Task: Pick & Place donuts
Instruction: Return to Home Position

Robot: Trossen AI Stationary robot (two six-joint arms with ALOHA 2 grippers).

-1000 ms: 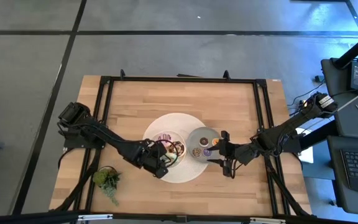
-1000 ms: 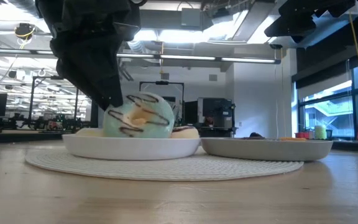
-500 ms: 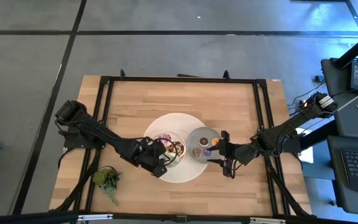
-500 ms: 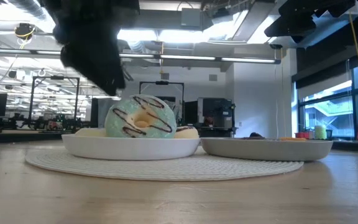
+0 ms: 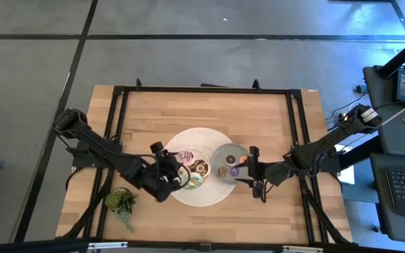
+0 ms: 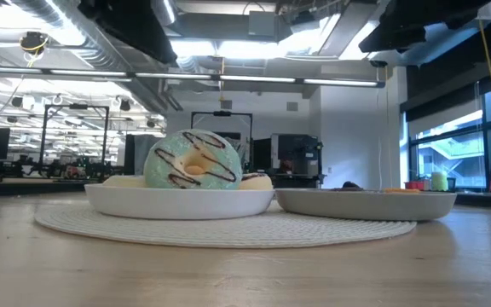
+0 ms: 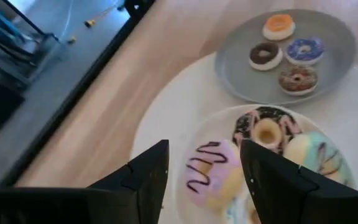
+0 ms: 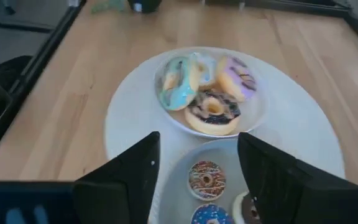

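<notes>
donuts (image 8: 213, 109) fill your white plate (image 8: 257, 109) and grey plate (image 7: 328, 62). your left fingers (image 7: 142, 177) and right fingers (image 8: 129, 168) are spread, empty, either side of the plates.

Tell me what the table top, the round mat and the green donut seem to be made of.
Table top: light wood, joined strips with grain, matte. Mat: white, probably woven fibre or vinyl; fine ribs show at its edge. Green donut: smooth, shiny, likely plastic or rubber; the look leaves it open.

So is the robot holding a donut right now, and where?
No, nothing is held. The left gripper and right gripper both have empty, open jaws; the green donut sits on the white plate.
</notes>
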